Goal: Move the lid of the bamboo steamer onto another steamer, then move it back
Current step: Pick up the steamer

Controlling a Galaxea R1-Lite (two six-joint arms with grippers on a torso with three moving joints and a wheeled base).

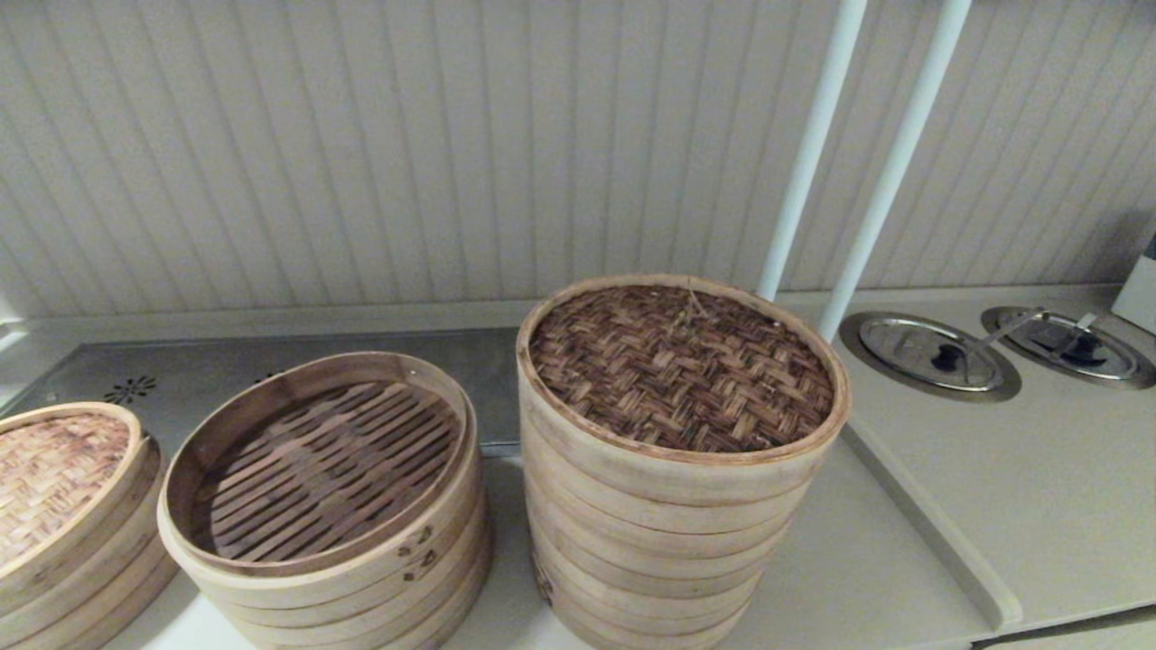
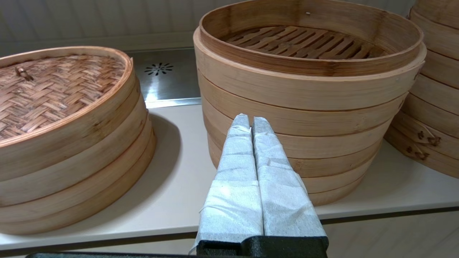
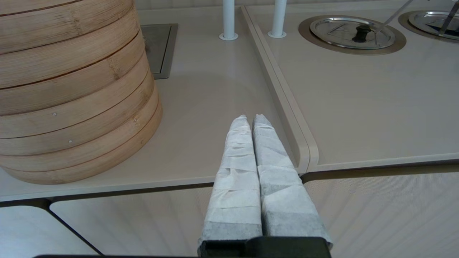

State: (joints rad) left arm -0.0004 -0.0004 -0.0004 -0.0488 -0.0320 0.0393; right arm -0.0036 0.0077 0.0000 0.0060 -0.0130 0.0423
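The dark herringbone-woven bamboo steamer lid (image 1: pixel 682 366) lies flat on top of the tallest stack of pale rings (image 1: pixel 650 533), hiding its inside. To its left stands the shorter open stack (image 1: pixel 361 578) with a slatted floor. Neither gripper shows in the head view. My left gripper (image 2: pixel 251 120) is shut and empty, low at the counter's front edge, facing the shorter stack's wall (image 2: pixel 304 96). My right gripper (image 3: pixel 251 120) is shut and empty, just right of the tallest stack (image 3: pixel 71 89), over the counter's front edge.
A third stack with a paler woven lid (image 1: pixel 50 469) stands at the far left. A steel drain plate (image 1: pixel 181 379) lies behind the stacks. Two white poles (image 1: pixel 804 171) rise behind the tallest stack. Two round steel lids (image 1: pixel 930 354) sit in the raised right counter.
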